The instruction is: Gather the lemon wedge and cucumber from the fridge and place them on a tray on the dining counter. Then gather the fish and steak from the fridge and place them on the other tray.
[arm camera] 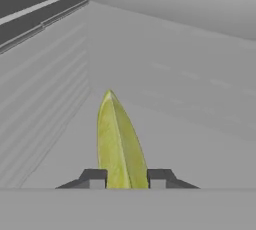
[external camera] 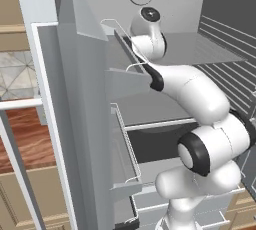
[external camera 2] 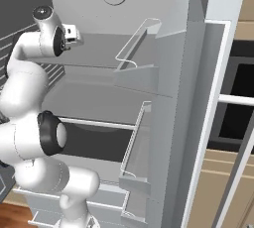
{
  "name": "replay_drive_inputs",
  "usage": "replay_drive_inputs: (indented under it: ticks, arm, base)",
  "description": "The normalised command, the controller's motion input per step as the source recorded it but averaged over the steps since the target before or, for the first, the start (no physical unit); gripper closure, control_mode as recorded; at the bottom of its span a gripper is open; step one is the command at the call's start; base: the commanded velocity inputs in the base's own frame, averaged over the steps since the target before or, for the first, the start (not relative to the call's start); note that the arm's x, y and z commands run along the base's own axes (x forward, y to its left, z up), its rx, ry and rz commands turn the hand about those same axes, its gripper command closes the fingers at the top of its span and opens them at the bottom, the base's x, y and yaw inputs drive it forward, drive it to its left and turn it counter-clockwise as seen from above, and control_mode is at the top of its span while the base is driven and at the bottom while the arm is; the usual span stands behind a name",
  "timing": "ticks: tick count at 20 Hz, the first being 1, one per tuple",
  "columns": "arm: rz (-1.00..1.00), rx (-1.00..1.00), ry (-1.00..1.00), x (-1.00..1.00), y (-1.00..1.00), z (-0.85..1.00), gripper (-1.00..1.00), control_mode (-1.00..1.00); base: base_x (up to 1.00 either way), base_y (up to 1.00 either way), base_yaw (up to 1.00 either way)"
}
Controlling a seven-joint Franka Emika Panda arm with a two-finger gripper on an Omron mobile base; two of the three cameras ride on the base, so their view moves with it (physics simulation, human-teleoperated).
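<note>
The lemon wedge, a yellow-green pointed slice, stands on edge between my gripper's two dark fingertips, which press on its sides. It rests on or just above a pale grey shelf inside the fridge. Both base views show my white arm reaching into the upper shelf of the open fridge, with the hand deep inside near the back wall. The cucumber, fish, steak, both trays and the dining counter are out of view.
The open fridge door carries wire-railed bins, also seen from the other side. A ribbed dark side wall lies close to the wedge. Drawers sit below the shelves.
</note>
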Motion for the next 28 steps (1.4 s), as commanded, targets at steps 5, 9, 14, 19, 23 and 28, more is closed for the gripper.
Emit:
replay_drive_inputs:
  ticks: [5,9,14,19,23,28]
  arm:
    - [0.00,0.00,-0.09,-0.39,-0.33,0.01,1.00,-1.00]
    - [-0.02,0.00,-0.02,-0.59,-0.34,0.29,1.00,-1.00]
    - [-0.03,0.00,0.00,-0.60,-0.33,0.38,1.00,-1.00]
    - [-0.05,0.00,0.00,-0.67,-0.30,0.29,1.00,-1.00]
    - [-0.06,0.00,0.00,-0.84,-0.28,0.16,1.00,-1.00]
    - [-0.08,0.00,0.00,-0.98,-0.23,0.10,1.00,-1.00]
  base:
    - [0.00,0.00,0.00]
    - [0.00,0.00,0.00]
    - [0.00,0.00,0.00]
    - [0.00,0.00,0.00]
    - [0.00,0.00,0.00]
    - [0.00,0.00,0.00]
